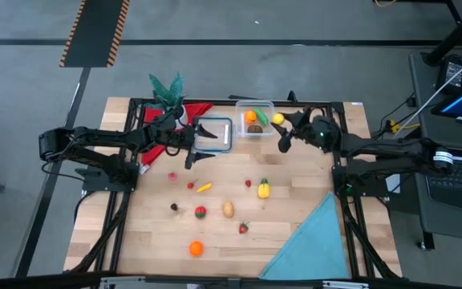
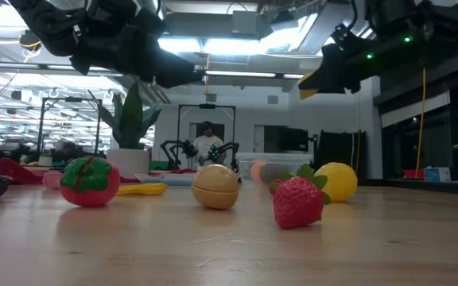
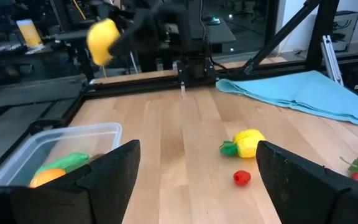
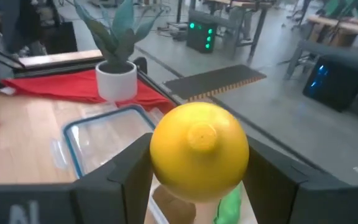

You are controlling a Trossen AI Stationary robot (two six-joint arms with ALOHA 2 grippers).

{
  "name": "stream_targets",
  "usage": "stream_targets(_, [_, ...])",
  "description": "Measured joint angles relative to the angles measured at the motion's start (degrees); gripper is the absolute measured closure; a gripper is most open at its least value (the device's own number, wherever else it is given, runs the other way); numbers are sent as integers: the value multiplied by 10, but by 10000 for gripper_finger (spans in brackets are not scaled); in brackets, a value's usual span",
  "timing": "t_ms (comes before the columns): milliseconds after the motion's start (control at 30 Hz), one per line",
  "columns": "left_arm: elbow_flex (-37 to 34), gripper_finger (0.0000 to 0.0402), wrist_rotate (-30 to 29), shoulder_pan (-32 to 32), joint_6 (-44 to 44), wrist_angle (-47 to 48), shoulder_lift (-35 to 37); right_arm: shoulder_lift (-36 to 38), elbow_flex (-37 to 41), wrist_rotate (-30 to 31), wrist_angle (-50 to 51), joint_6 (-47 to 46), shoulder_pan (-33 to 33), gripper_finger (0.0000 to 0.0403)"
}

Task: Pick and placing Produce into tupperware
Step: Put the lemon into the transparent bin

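Your right hand (image 4: 197, 180) is closed on a yellow lemon (image 4: 199, 152), fingers pressed to both its sides. It hangs off the tabletop (image 1: 295, 233), right at the tupperware's (image 1: 256, 128) right edge in the high view. The tub sits at the far edge of the tabletop and already holds an orange piece (image 1: 250, 117), a green piece (image 1: 261, 118) and a brown one, too small to name.

Your left hand (image 3: 194, 180) is spread wide with nothing between the fingers. It hovers just left of the flat clear lid with the blue rim (image 1: 215, 133), which lies beside the tub.

Beyond the lid: a potted plant (image 1: 167, 88) on a red cloth (image 1: 195, 110).

Loose produce on the middle of the tabletop:
- yellow corn-like piece with green end (image 1: 263, 189), small red piece (image 1: 248, 183) near it
- banana (image 1: 204, 188)
- tomato (image 1: 200, 212), potato (image 1: 228, 209), strawberry (image 1: 244, 228)
- orange (image 1: 196, 249) nearest the front edge

A blue cloth (image 1: 311, 241) lies at the front right corner.
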State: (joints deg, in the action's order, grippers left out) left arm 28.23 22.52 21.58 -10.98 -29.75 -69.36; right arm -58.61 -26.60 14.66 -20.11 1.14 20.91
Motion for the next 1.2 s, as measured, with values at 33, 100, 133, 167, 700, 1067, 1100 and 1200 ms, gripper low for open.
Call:
stream_targets(33, [0, 88, 0, 0, 0, 5, 0, -4, -8, -8, 7, -9, 9, 195])
stream_targets(100, [0, 88, 0, 0, 0, 13, 0, -15, -26, -20, 31, -20, 23, 195])
stream_targets(133, [0, 88, 0, 0, 0, 15, 0, -20, -34, -27, 44, -24, 29, 195])
stream_targets(167, [0, 88, 0, 0, 0, 17, 0, -27, -44, -35, 56, -25, 35, 195])
stream_targets(700, [0, 88, 0, 0, -1, 22, 0, -203, -249, -119, 198, -6, 88, 195])
stream_targets(1067, [0, 88, -2, 0, -1, 23, 0, -252, -305, -183, 223, 0, 119, 195])
stream_targets(1100, [0, 88, -5, 0, -1, 23, 0, -256, -305, -190, 225, -6, 122, 195])
stream_targets(1200, [0, 88, -7, 0, -1, 23, 0, -271, -306, -206, 228, -10, 126, 195])
